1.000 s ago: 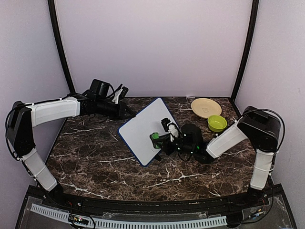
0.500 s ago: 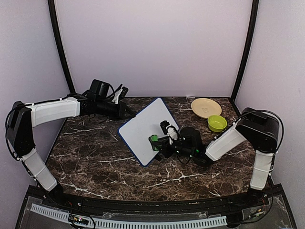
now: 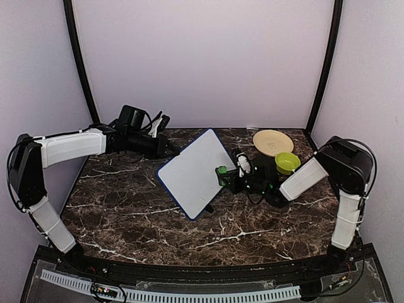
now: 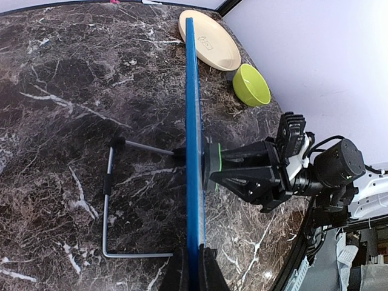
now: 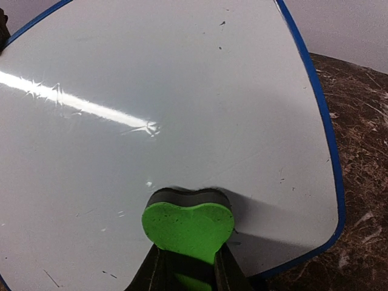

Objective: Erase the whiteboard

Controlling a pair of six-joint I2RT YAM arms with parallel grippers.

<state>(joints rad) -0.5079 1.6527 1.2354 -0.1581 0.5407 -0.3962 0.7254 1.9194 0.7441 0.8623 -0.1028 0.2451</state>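
Observation:
The whiteboard (image 3: 191, 172) stands tilted on the table, white with a blue rim; only small dark specks show on it. My left gripper (image 3: 170, 151) is shut on its upper left edge. In the left wrist view the board (image 4: 192, 139) is edge-on, with my left gripper (image 4: 190, 273) clamped on the rim. My right gripper (image 3: 228, 177) is shut on the green eraser (image 3: 221, 170). In the right wrist view the eraser (image 5: 188, 223) has its dark felt side against the board face (image 5: 182, 91), near the lower right rim, and my right gripper (image 5: 185, 274) holds it from below.
A beige plate (image 3: 273, 142) and a lime green bowl (image 3: 287, 163) sit at the back right, close behind the right arm. A bent metal wire stand (image 4: 108, 200) lies on the dark marble table behind the board.
My right gripper has carried the eraser up and to the right across the board, from its lower middle to near its right edge. The left arm and board have not moved.

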